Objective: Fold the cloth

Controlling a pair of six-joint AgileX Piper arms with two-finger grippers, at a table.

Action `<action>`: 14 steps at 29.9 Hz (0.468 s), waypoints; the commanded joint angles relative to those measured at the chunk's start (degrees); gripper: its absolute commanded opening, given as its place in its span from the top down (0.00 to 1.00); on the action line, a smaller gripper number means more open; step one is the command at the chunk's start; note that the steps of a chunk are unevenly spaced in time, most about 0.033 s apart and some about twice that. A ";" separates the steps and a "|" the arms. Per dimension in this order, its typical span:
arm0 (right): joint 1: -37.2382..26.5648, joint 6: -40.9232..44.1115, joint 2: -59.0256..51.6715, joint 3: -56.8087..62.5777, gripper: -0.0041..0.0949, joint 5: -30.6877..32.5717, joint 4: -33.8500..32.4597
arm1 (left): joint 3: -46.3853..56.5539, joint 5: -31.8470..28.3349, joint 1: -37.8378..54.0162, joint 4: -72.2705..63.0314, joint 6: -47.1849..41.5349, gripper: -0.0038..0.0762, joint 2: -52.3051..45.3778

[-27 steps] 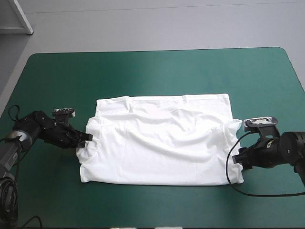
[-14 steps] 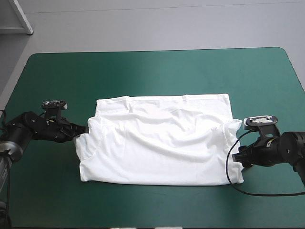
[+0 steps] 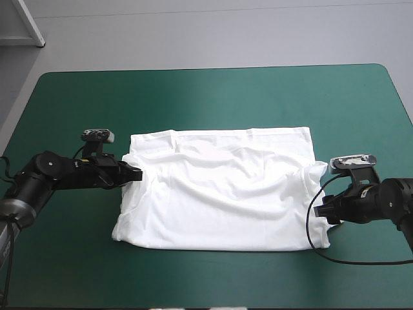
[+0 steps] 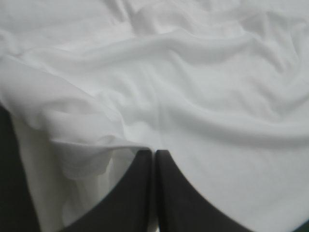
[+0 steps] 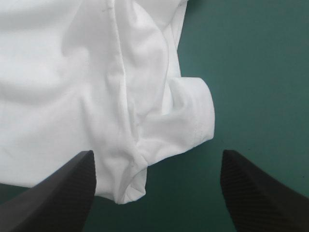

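The left end effector point(image 4: 154, 152) pinches a rumpled edge of the white T-shirt point(image 4: 193, 87).
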 commanded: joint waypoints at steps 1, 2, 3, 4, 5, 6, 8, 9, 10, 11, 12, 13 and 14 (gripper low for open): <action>-0.15 -0.05 -1.00 -1.24 0.28 -1.68 0.28 | -1.40 -1.74 -4.60 -2.38 0.15 0.93 -1.64; -0.15 -0.05 -1.00 -1.24 0.28 -1.40 0.28 | -1.29 -2.44 -5.85 -1.27 0.03 0.93 -1.64; -0.15 -0.05 -1.00 -1.24 0.28 -1.10 0.28 | -1.16 -3.39 -7.01 -0.15 -0.93 0.93 -1.64; -0.15 -0.05 -1.00 -1.24 0.28 -0.82 0.28 | -0.80 -4.30 -7.84 1.07 -1.81 0.93 -1.64; -0.15 -0.05 -1.00 -1.24 0.28 -0.53 0.28 | 0.12 -5.60 -9.00 2.50 -3.10 0.93 -1.64; -0.15 -0.05 -1.00 -1.24 0.28 -0.40 0.28 | 0.87 -6.47 -9.65 3.77 -3.82 0.93 -1.52; -0.15 -0.05 -1.00 -1.24 0.28 -0.17 0.28 | 2.70 -7.65 -10.94 5.95 -4.19 0.93 -0.64; -0.15 -0.05 -1.00 -1.24 0.28 -0.17 0.28 | 3.38 -7.93 -11.31 6.40 -4.19 0.92 0.09; -0.15 -0.05 -1.00 -1.24 0.28 -0.08 0.28 | 4.16 -8.47 -11.48 6.66 -4.19 0.92 0.72; -0.15 -0.05 -1.00 -1.24 0.28 0.17 0.28 | 4.83 -9.18 -11.87 6.66 -4.19 0.90 1.63; -0.15 -0.05 -1.00 -1.24 0.28 0.30 0.28 | 5.24 -9.47 -11.88 6.51 -4.19 0.87 2.22; -0.15 0.07 -1.00 -1.24 0.28 0.44 0.28 | 5.41 -9.63 -11.98 6.51 -4.19 0.82 2.92; -0.15 0.07 -1.00 -1.24 0.28 0.57 0.28 | 5.41 -9.63 -11.98 6.51 -4.19 0.76 3.36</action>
